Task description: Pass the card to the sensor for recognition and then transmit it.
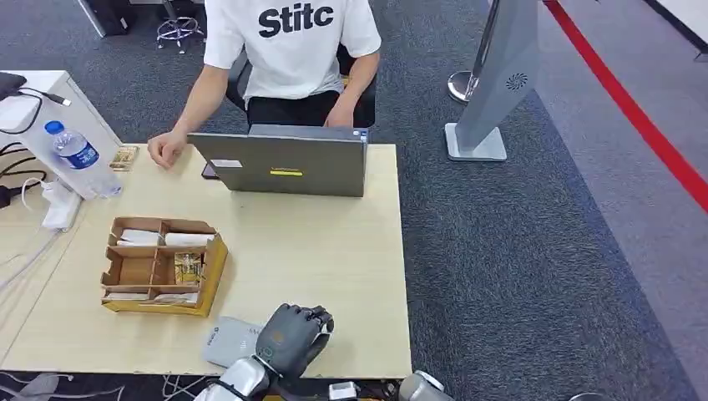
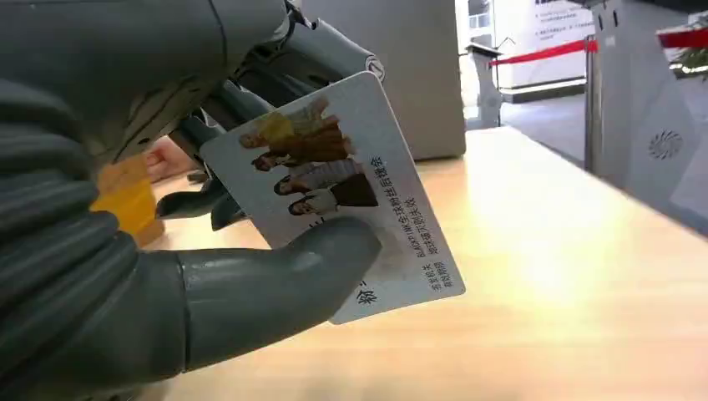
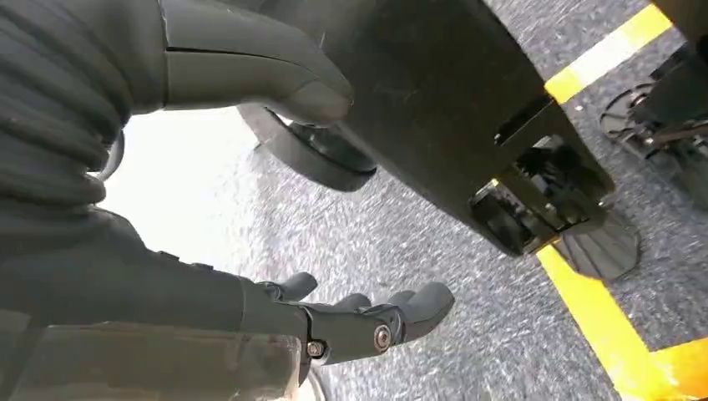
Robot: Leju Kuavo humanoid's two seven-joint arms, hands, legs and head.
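1. The head view is evenly and brightly lit from overhead; the pale surface [image 1: 334, 251] carries only soft, short shadows beside the laptop [image 1: 284, 163] and the cardboard organizer [image 1: 159, 266].
2. The head view is slightly soft, and its straight lines bow a little toward the edges.
3. In the left wrist view a warm glare patch lies on the surface at right of centre; the card [image 2: 351, 192] is sharp, while the left hand [image 2: 167, 276] at the near edge is blurred.
4. In the right wrist view a blown-out white patch sits at centre left; the carpet [image 3: 467, 351] is grainy and the right hand [image 3: 250, 292] dark.
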